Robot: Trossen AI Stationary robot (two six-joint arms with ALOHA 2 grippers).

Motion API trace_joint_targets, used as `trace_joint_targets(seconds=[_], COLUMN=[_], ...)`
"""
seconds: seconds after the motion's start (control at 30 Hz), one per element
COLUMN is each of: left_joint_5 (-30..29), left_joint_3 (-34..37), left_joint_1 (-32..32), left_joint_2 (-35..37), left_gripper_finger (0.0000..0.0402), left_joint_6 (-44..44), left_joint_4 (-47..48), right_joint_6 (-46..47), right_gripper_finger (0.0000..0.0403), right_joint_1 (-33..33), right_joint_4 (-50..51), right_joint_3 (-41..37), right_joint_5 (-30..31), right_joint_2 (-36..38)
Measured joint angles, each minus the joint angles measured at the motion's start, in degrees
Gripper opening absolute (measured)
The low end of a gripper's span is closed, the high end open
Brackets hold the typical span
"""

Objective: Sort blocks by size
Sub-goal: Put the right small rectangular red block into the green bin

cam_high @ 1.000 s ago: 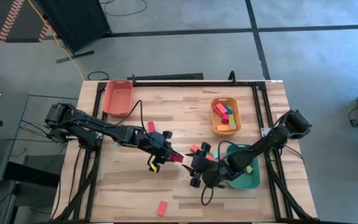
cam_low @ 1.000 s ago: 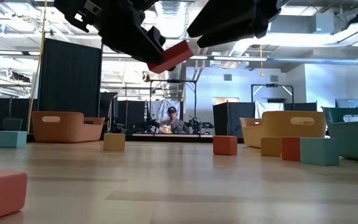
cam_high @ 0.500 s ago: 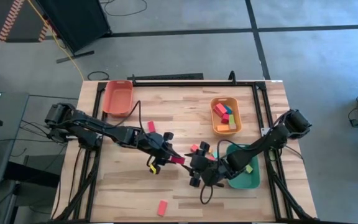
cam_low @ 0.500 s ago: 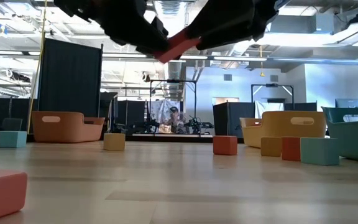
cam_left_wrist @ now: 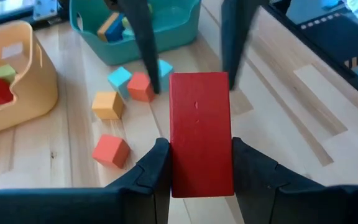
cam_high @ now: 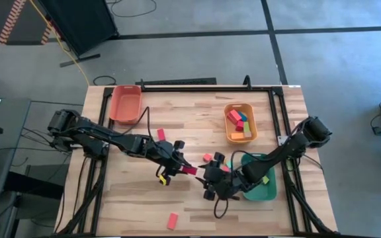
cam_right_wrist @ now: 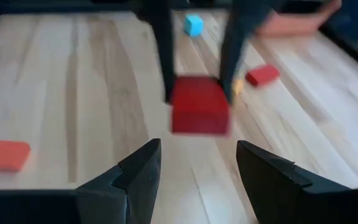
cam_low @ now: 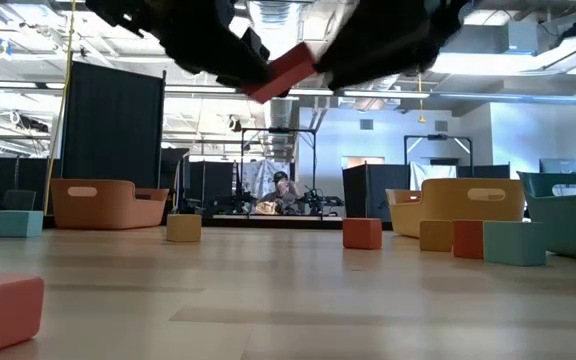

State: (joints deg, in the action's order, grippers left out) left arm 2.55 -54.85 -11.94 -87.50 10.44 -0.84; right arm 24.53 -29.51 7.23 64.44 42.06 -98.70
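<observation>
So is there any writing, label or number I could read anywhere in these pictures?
None can be read.
The orange tray carries a pale sticker; nothing on it is legible.
The red block in the left gripper is plain.

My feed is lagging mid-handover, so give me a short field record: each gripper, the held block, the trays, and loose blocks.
left gripper: shut on the red rectangular block, held above the table's middle
right gripper: open, facing the red block's free end, not touching it
orange plastic tray: holds red, green, teal and orange blocks
green plastic tray: under the right arm, contents mostly hidden
red-orange plastic tray: looks empty
loose blocks: one red bar near the front edge, small cubes by the green tray
</observation>
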Motion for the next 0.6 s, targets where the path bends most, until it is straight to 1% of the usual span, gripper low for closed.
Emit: trace_joint_targets(seconds=[0.13, 0.27, 0.33, 0.47, 0.6], left_joint_5=[0.1, 0.2, 0.2, 0.2, 0.2], left_joint_3=[0.0, 0.0, 0.0, 0.1, -1.3], left_joint_1=[0.3, 0.4, 0.4, 0.4, 0.4], left_joint_2=[-1.9, -6.5, -9.7, -14.7, -18.7], left_gripper_finger=[0.0125, 0.0125, 0.0125, 0.0126, 0.0133], left_joint_6=[-0.8, -1.9, -2.1, -3.3, -3.8], left_joint_4=[3.6, 4.3, 2.8, 0.1, 0.3], right_joint_6=[7.9, 15.3, 16.9, 17.5, 18.7], right_gripper_finger=[0.0240, 0.0240, 0.0240, 0.0240, 0.0240], right_joint_1=[0.3, -0.7, -1.4, -2.3, -2.4], right_joint_4=[8.4, 14.2, 14.7, 13.6, 13.4], right_joint_3=[0.0, 0.0, 0.0, 0.0, 0.0], right_joint_5=[-1.5, -5.0, -6.5, -7.0, -7.6], right_joint_2=[0.0, 0.0, 0.0, 0.0, 0.0])
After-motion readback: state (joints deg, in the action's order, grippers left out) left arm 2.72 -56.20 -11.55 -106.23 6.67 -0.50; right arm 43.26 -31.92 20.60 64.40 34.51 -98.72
